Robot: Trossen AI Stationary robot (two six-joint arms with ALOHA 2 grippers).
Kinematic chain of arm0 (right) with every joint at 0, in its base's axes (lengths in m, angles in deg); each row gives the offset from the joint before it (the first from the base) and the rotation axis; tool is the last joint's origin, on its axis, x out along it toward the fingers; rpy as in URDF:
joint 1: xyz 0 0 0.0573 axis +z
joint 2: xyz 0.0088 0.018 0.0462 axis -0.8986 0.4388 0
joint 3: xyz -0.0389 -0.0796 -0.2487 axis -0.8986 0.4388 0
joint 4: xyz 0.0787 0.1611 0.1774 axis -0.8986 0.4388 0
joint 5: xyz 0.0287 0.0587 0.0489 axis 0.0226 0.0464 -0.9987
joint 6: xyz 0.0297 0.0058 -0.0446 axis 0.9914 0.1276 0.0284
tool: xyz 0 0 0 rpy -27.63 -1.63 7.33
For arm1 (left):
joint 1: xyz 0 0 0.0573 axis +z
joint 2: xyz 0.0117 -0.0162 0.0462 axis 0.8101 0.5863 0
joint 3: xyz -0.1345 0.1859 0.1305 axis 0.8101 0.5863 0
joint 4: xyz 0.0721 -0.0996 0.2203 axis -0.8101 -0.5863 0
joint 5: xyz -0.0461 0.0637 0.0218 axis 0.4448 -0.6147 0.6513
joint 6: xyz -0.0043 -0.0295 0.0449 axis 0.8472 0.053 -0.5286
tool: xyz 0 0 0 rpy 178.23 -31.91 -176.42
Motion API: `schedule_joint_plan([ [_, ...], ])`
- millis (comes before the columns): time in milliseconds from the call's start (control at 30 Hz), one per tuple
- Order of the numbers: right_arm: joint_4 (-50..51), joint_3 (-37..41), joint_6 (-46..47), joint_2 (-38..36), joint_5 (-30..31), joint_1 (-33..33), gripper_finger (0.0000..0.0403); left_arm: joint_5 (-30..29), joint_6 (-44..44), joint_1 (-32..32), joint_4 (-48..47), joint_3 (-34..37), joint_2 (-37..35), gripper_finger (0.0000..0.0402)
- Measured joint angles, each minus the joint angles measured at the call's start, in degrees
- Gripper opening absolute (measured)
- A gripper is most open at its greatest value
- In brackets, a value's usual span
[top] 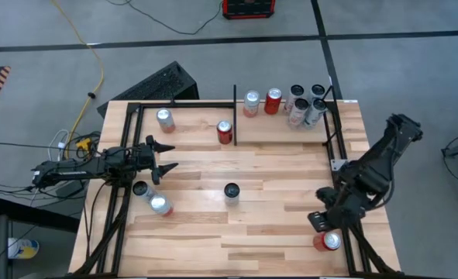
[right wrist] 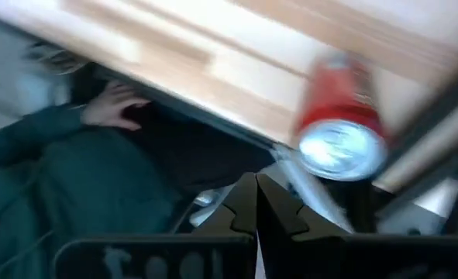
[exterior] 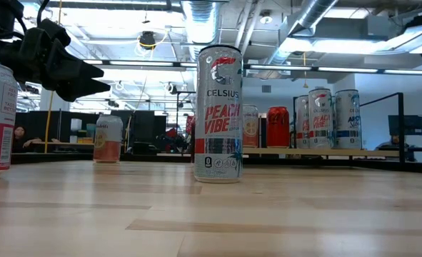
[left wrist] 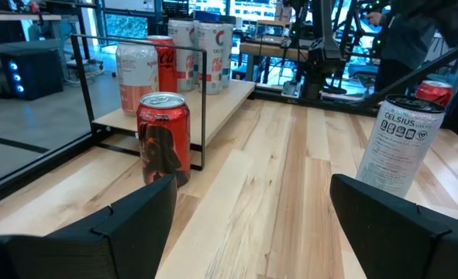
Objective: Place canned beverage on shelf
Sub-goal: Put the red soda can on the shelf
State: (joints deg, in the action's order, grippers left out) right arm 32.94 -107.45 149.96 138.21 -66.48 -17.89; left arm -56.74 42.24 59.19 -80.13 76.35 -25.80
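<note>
Canned beverage, a tall white Celsius can [top: 232, 191] with "Peach Vibe" lettering, stands upright near the middle of the light wooden plank table [top: 275, 225], apart from every other can. In the low view it [exterior: 218, 114] sits alone on bare planks, with open table to either side. In the left wrist view the same can [left wrist: 399, 145] stands ahead of the fingers and off to one side.

The shelf [top: 283, 132], a light wooden strip framed by thin black metal rails, runs along the table's far edge; a short black divider bar [top: 235, 116] stands at its left end. Left of it on the table stand a pale can [top: 165, 119] and a red cola can [top: 225, 132] just beside the divider; on it stand a silver can [top: 251, 103], a red can [top: 273, 101] and a tight cluster of white cans [top: 306, 105] at the far right corner. Bare table surface shows between the pale can and the red cola can.

Two more cans [top: 153, 198] stand touching near the left edge of the table, just in front of the left gripper. A red can [top: 327, 241] stands near the right front corner against the black rail.

The left gripper [top: 164, 155] hovers over the left part of the table, its fingers [left wrist: 128, 213] spread apart with nothing between them. The right gripper [top: 319, 219] hangs at the right edge just beside the red corner can; its fingers [right wrist: 240, 208] are pressed together and hold nothing. In the right wrist view a person in a dark green sleeve [right wrist: 50, 155] shows beyond the table's edge.
</note>
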Motion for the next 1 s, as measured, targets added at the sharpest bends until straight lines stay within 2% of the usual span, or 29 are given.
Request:
schedule_joint_plan([
  [267, 4.2, 0.0, 5.9, 0.0, -0.6, 3.0, 0.0035, 0.0, 0.0, 0.0, 0.0, 0.0, 0.0, 0.0327],
  [600, 4.2, 0.0, 6.2, 0.0, -0.7, 3.3, 0.0051, 0.0, 0.0, 0.0, 0.0, 0.0, 0.0, 0.0327],
  [767, 6.6, 0.0, 5.9, 0.0, -0.7, 3.3, 0.01, 0.0, 0.0, 0.0, 0.0, 0.0, 0.0, 0.0327],
  [1000, 7.0, 0.0, 5.8, 0.0, -0.8, 3.3, 0.0226, 0.0, 0.0, 0.0, 0.0, 0.0, 0.0, 0.0327],
])
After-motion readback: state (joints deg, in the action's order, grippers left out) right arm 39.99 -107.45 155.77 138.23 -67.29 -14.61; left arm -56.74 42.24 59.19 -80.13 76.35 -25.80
